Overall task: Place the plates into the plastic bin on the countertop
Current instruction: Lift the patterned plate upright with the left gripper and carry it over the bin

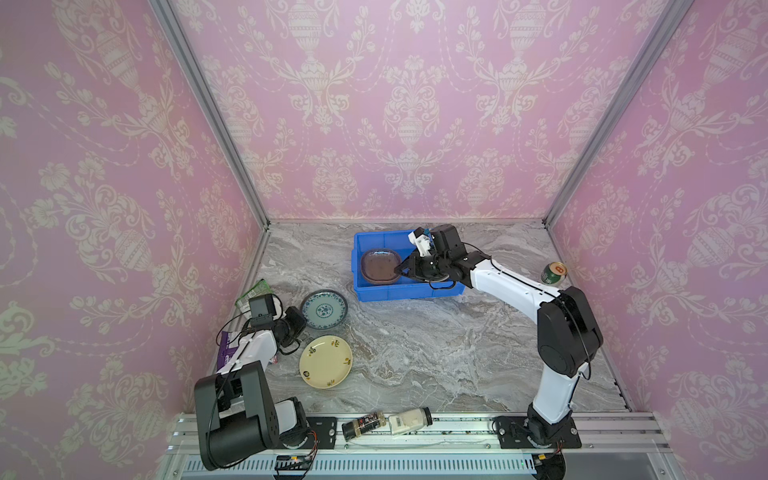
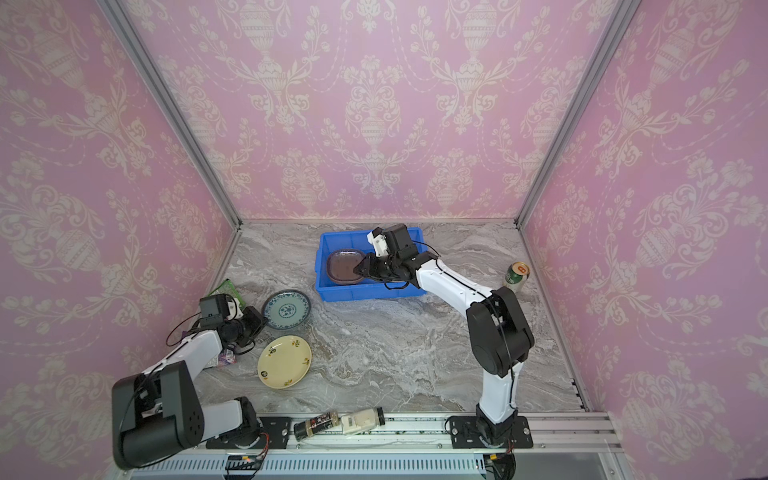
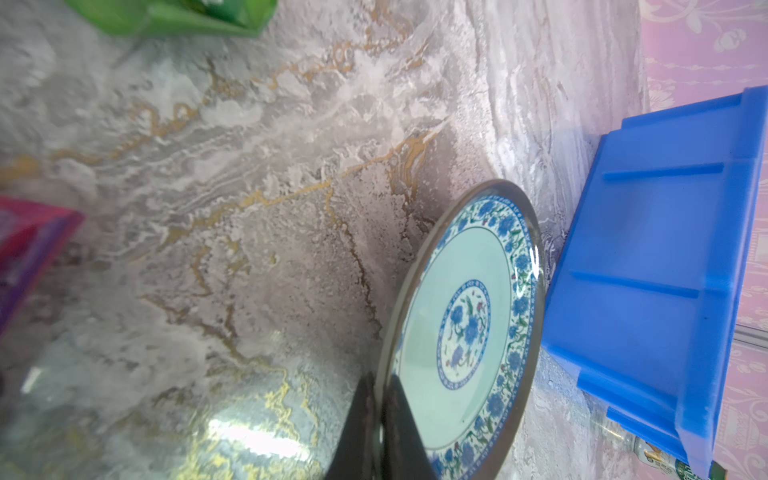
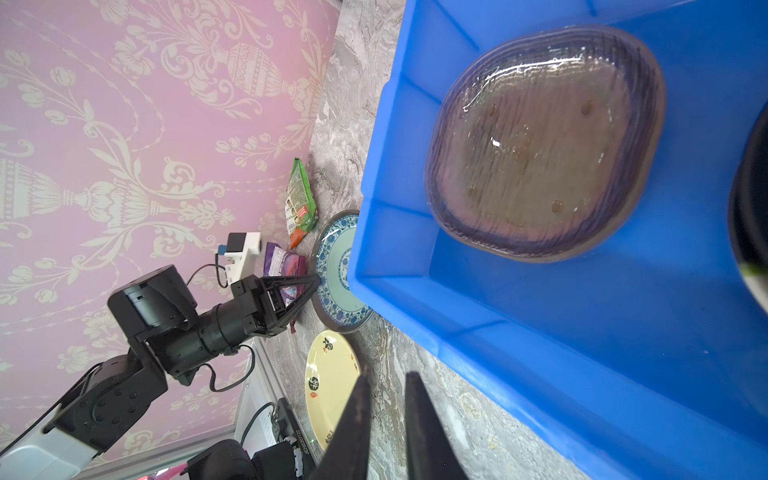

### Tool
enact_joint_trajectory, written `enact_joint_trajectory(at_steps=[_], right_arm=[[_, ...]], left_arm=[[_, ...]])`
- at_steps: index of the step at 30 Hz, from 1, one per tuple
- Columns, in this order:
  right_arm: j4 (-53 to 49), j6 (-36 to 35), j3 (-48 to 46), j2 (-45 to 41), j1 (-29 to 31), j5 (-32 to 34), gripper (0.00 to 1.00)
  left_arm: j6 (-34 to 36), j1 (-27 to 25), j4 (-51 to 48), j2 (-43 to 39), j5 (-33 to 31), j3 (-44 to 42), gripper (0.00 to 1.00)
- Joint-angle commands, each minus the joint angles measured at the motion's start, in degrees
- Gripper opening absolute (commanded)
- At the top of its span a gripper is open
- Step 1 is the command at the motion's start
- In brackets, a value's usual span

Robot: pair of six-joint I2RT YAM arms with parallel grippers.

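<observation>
**Left pincer (image 3: 380, 386) pinches teal-patterned plate (image 3: 465, 316) beside blue bin (image 1: 399, 293)**

Just outside the blue bin, on the table (image 1: 436, 353), the left pincer is pressed together on the teal-patterned plate's rim. Over the bin the right pincer (image 4: 388, 376) stands slightly parted, gripping nothing, its tips near the edge of the brownish plate (image 1: 378, 266) lying inside. The cream plate (image 1: 326, 361), farther from the bin, bears dark characters too small to read. The green can (image 1: 554, 273) shows an 8-like mark on top.

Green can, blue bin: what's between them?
Only the right arm's white link, crossing bare countertop between green can and blue bin, in both top views.
</observation>
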Motion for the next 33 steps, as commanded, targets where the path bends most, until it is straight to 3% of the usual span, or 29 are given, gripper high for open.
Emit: enact_joint_trajectory(at_steps=[1,7,12,24,33], right_arm=[[-2.22,-2.44,2.80,-0.18,-0.41,-0.06,0.18],[-2.32,-4.39,0.64,-3.95,-4.85,4.33,0.18],[-0.50,-3.58,-3.02,-7.85,-9.86,7.68,0.21],[1.78,0.23,-12.20,-15.22,-18.02,18.83,0.24],[1.26,-1.73,-14.52,-14.92,-21.21,21.10,0.28]], left_arm=[[2.19,0.31,-5.11,-5.37,-3.10,4.58,0.00],[1.23,-0.33,-8.54,-11.68,-5.58,10.51,0.00],[0.08,-4.59,-6.65,-10.42,-7.21,16.16,0.00],[-3.44,-20.01,1.98,6.26,-7.07,31.03,0.00],[-2.21,-30.55,3.50,21.11,-4.93,44.26,0.00]])
